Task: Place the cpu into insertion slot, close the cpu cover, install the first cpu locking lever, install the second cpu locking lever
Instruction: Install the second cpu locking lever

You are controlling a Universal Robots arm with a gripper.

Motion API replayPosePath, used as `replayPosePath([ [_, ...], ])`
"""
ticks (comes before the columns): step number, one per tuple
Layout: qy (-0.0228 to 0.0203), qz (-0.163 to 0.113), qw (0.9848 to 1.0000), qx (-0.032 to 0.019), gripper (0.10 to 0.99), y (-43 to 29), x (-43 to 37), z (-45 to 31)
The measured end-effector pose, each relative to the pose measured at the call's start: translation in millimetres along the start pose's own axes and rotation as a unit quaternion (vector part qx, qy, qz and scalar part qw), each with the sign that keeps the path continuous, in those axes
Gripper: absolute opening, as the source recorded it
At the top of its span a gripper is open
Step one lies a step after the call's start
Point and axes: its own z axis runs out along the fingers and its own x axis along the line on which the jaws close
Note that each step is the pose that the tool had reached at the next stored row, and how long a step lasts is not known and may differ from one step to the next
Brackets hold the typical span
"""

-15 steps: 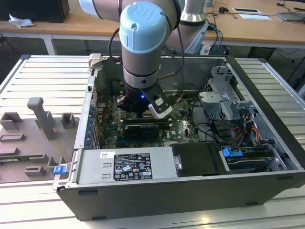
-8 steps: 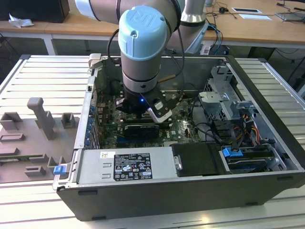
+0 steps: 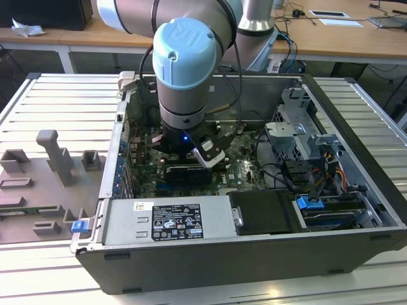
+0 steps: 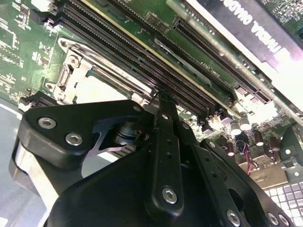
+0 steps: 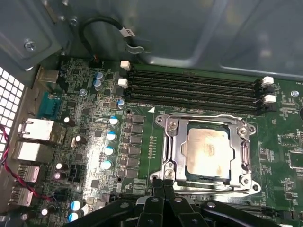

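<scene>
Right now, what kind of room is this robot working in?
Probably a lab or workshop. The robot arm reaches into an open computer case on a metal table, with wooden desks behind.

You had the arm (image 3: 184, 76) reaching down into the open computer case (image 3: 254, 254), its wrist over the motherboard (image 3: 245, 166) near the case's middle. A grey fixture tray (image 3: 38, 190) sat beside the case, toward the exterior view's left.
</scene>
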Motion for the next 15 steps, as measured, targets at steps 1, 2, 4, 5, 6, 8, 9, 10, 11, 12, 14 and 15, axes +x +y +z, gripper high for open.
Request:
replayPosePath([
  [1,0.0,0.0,1.0,-0.0006,0.106,-0.3,0.1,0.9],
  [2,-0.0001,0.0,1.0,-0.0019,0.106,-0.5,0.2,1.6],
  [4,-0.0003,0.0,1.0,-0.0051,0.106,-0.8,0.3,2.8],
  [5,-0.0005,-0.001,1.0,-0.0069,0.106,-1.0,0.5,3.4],
  [6,-0.0006,-0.001,1.0,-0.008,0.106,-1.1,0.5,3.8],
  [8,-0.0006,-0.001,1.0,-0.0093,0.106,-1.2,0.8,4.2],
  [9,-0.0006,-0.001,1.0,-0.0096,0.106,-1.3,0.9,4.3],
  [10,-0.0006,-0.001,0.9999,-0.01,0.106,-1.3,0.9,4.4],
  [11,-0.0006,-0.001,0.9999,-0.0106,0.106,-1.2,1.2,4.6],
  [12,-0.0006,-0.002,0.9999,-0.0119,0.106,-1.2,1.7,4.7],
  [14,-0.0008,-0.002,0.9999,-0.0151,0.106,-0.8,2.5,5.4],
  [15,-0.0007,-0.003,0.9999,-0.0163,0.106,-0.7,2.9,5.6],
])
